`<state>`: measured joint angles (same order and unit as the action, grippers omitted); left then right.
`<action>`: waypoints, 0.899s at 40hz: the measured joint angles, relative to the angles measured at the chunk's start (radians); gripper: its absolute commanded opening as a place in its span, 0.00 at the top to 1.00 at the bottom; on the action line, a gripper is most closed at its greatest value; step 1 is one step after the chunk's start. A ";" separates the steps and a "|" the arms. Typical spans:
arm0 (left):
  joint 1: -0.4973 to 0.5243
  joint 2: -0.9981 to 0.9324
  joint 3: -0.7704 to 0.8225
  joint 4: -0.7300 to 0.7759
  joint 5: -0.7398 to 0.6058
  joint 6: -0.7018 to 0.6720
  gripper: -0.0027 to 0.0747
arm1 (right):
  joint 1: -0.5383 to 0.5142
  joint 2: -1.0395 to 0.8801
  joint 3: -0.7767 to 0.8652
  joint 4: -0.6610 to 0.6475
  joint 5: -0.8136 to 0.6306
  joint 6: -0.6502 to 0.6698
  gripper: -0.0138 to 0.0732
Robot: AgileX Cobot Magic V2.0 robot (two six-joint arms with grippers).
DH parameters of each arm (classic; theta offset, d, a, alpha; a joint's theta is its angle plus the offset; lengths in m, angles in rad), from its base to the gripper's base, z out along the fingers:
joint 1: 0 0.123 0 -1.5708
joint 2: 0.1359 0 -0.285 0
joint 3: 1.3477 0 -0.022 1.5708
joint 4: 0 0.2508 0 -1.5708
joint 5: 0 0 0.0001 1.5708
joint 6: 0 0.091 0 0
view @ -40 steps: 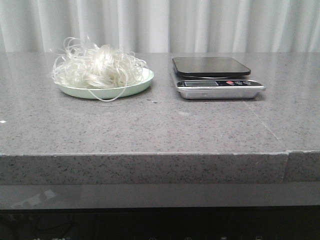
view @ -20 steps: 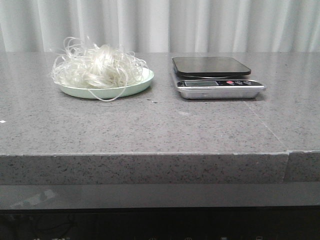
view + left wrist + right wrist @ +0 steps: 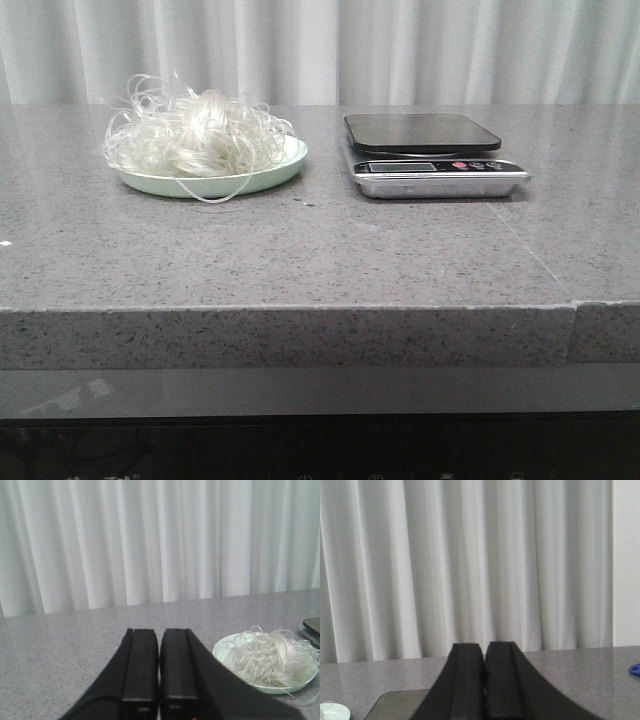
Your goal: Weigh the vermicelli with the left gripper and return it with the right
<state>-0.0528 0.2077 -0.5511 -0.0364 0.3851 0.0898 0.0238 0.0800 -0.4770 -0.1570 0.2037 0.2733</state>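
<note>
The vermicelli (image 3: 195, 133), a fluffy whitish tangle, lies on a pale green plate (image 3: 275, 170) at the back left of the grey counter. It also shows in the left wrist view (image 3: 272, 655) on its plate (image 3: 223, 649). A kitchen scale (image 3: 425, 150) with a dark platform stands at the back middle right; its platform shows in the right wrist view (image 3: 390, 705). My left gripper (image 3: 159, 632) is shut and empty, well short of the plate. My right gripper (image 3: 485, 646) is shut and empty, near the scale. Neither gripper shows in the front view.
A white curtain (image 3: 320, 50) hangs behind the counter. The counter's front edge (image 3: 300, 310) runs across the front view, with a seam at the right (image 3: 575, 320). A small blue object (image 3: 635, 669) lies at the edge of the right wrist view.
</note>
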 measured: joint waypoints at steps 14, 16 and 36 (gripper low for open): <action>0.000 0.269 -0.171 0.002 0.092 0.000 0.76 | 0.006 0.327 -0.274 0.066 0.378 -0.072 0.67; 0.000 0.290 -0.171 0.002 0.104 0.000 0.76 | 0.011 0.371 -0.291 0.085 0.419 -0.102 0.67; 0.000 0.356 -0.171 0.000 0.152 0.000 0.76 | 0.016 0.671 -0.306 0.177 0.565 -0.168 0.67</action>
<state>-0.0528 0.5638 -0.7216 -0.0365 0.5368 0.0898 0.0399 0.7510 -0.7832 0.0200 0.7688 0.1058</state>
